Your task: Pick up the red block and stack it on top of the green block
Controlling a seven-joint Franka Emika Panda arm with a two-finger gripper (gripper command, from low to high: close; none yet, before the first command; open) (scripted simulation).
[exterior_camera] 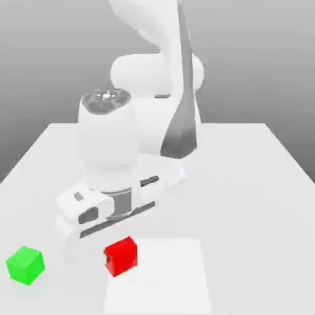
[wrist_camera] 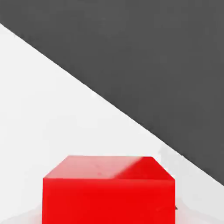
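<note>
Right now, bright red block (exterior_camera: pixel 125 256), glossy, pale sheen across one face, even-sided with every axis seemingly alike, turned askew to the white square (exterior_camera: pixel 159 280), overlapping its left edge in the exterior view, end effector (exterior_camera: pixel 119 256) clamped on it.

Spreads out white and smooth as a bench (exterior_camera: pixel 246 221), with straight side edges drawing closer toward the far edge. Carries a green block (exterior_camera: pixel 26 266) toward the exterior view's left, well forward of the far left corner, resting flat and upright. Shows a paler four-sided patch (exterior_camera: pixel 163 283) farther in from the left edge, apart from the green block.
</note>
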